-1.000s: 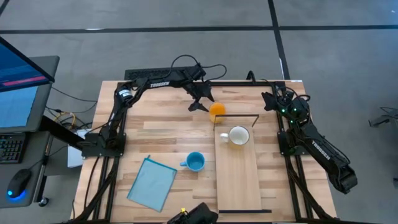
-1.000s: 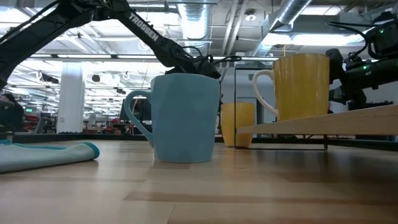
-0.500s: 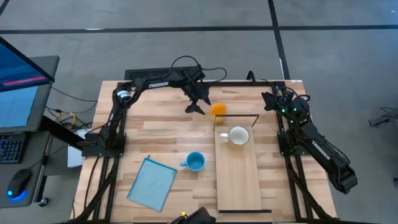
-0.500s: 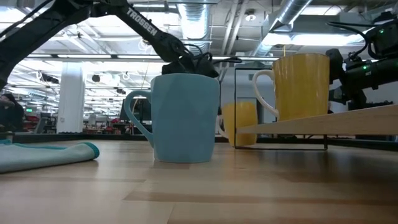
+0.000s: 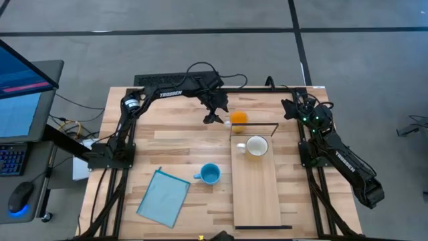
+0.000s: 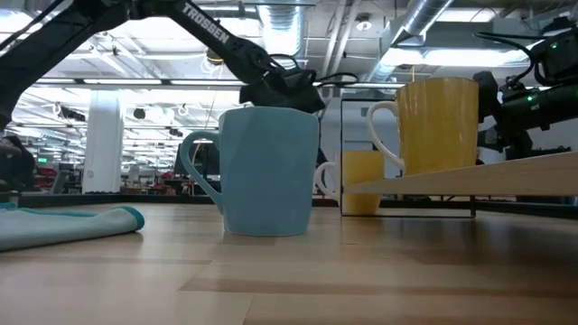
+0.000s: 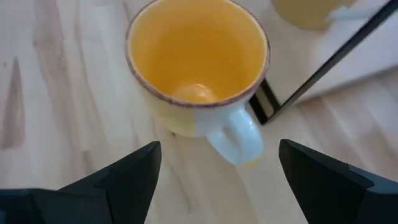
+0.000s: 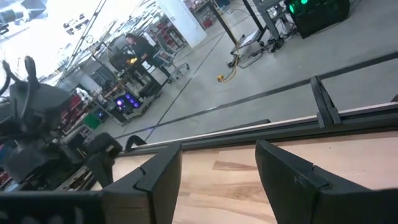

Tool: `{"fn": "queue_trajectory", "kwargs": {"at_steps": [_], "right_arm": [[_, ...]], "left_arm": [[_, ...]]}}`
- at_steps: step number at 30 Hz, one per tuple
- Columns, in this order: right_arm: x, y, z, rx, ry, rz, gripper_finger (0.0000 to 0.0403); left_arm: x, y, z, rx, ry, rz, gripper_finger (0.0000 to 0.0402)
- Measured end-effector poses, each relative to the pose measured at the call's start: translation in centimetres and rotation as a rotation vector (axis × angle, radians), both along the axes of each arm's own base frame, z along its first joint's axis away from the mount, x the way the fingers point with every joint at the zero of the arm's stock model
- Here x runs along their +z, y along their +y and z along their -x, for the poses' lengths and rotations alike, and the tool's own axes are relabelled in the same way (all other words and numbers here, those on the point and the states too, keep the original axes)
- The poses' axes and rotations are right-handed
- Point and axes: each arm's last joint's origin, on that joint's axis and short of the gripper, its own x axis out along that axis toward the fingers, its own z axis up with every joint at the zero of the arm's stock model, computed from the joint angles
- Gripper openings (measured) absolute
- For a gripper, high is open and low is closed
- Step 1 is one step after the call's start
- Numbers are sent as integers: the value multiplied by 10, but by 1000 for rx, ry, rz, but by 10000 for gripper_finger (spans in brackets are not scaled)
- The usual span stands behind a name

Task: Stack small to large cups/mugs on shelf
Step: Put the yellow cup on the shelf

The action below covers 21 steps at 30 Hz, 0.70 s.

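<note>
The orange mug (image 5: 238, 119) stands upright on the table just beyond the shelf's far end; in the left wrist view the orange mug (image 7: 196, 59) turns its pale handle (image 7: 239, 134) toward my fingers. My left gripper (image 5: 214, 119) hangs open just left of it, touching nothing. The cream mug (image 5: 257, 145) stands on the far end of the light-wood shelf (image 5: 256, 194). The light-blue mug (image 5: 210, 174) stands on the table left of the shelf. My right gripper (image 5: 291, 107) waits open near the far right corner.
A flat light-blue cloth (image 5: 164, 196) lies near the table's near left. The shelf's thin dark frame (image 7: 329, 62) rises right beside the orange mug. In the low view the blue mug (image 6: 266, 171) stands in front, with the cream mug (image 6: 438, 122) raised on the shelf.
My left gripper moved only a little, staying near the orange mug. The orange mug slid slightly toward the right, closer to the shelf's frame, and turned about so that its handle now faces the left gripper.
</note>
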Motion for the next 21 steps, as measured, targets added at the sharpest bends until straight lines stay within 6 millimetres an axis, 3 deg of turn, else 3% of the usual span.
{"fn": "queue_trajectory", "kwargs": {"at_steps": [4,12,21], "right_arm": [[0,0,0,0,0,0,226],[0,0,0,0,0,0,226],[0,0,0,0,0,0,226]], "left_arm": [[-1,-14,-7,52,45,45,318],[-3,-34,-17,184,148,-65,318],[-1,-35,-22,305,142,-71,318]]}}
